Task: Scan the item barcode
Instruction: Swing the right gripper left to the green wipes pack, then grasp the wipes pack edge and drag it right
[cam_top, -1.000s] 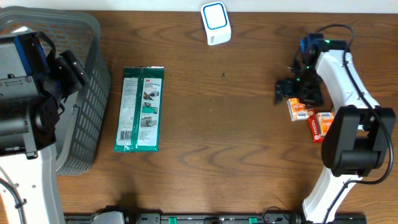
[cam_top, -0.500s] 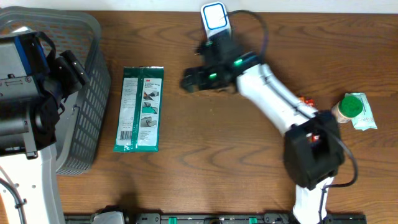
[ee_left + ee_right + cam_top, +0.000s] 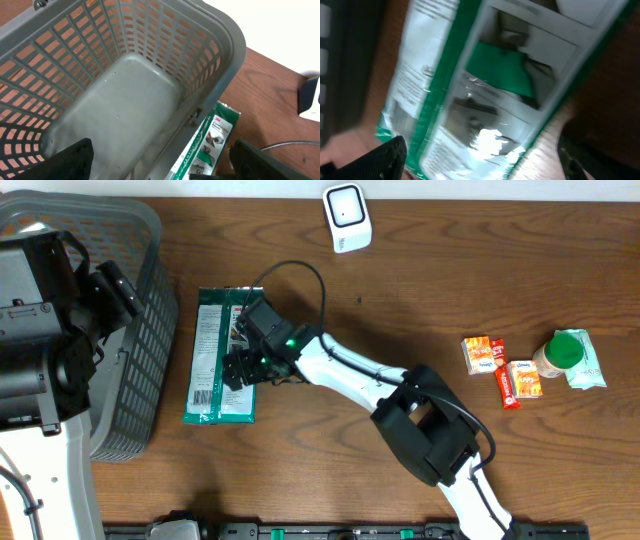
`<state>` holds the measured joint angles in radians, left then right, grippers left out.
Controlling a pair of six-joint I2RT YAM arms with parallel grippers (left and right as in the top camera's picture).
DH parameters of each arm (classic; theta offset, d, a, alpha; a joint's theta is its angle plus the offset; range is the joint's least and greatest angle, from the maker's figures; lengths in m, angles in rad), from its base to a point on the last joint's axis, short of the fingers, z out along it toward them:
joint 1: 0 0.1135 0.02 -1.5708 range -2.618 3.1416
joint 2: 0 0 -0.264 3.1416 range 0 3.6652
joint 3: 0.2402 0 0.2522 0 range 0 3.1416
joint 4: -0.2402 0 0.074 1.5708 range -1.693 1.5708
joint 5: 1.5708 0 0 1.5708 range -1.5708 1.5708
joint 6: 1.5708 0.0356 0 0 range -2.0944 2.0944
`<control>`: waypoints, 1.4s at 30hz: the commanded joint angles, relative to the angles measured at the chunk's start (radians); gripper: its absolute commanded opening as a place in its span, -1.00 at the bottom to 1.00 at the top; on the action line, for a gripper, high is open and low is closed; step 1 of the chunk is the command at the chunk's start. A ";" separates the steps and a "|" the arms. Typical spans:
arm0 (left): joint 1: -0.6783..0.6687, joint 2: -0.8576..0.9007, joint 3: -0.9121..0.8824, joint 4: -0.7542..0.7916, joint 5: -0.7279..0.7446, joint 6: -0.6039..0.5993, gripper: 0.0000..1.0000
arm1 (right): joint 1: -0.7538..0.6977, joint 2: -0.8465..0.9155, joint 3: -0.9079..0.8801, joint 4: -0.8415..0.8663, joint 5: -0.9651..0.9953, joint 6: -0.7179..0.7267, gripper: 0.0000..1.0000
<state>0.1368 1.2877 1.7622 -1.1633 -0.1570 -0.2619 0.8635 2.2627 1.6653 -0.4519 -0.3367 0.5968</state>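
One green packet [image 3: 210, 350] is lying at the left of the surface. Your right gripper [image 3: 240, 367] is hanging over it, wide open and holding nothing. You are reaching for it; next comes lowering and pinching it.

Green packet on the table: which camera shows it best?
The overhead view: nearly the whole green packet shows there, with the right hand covering part. The left wrist view catches only one end beside the basket; the right wrist view is close but blurred.
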 commanded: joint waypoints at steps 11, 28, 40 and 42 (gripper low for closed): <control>0.004 -0.001 0.007 0.000 -0.009 -0.002 0.76 | 0.040 0.053 -0.013 0.016 -0.072 0.140 0.43; 0.004 -0.001 0.007 0.000 -0.009 -0.002 0.76 | 0.036 0.055 -0.087 0.282 -0.058 0.150 0.40; 0.004 -0.001 0.007 0.000 -0.009 -0.002 0.76 | 0.035 0.055 -0.171 0.528 -0.144 0.150 0.18; 0.004 -0.001 0.007 0.000 -0.009 -0.002 0.76 | 0.032 0.055 -0.171 0.546 -0.145 0.146 0.11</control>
<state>0.1368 1.2877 1.7622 -1.1629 -0.1570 -0.2619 0.8978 2.2974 1.5002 0.0750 -0.4549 0.7498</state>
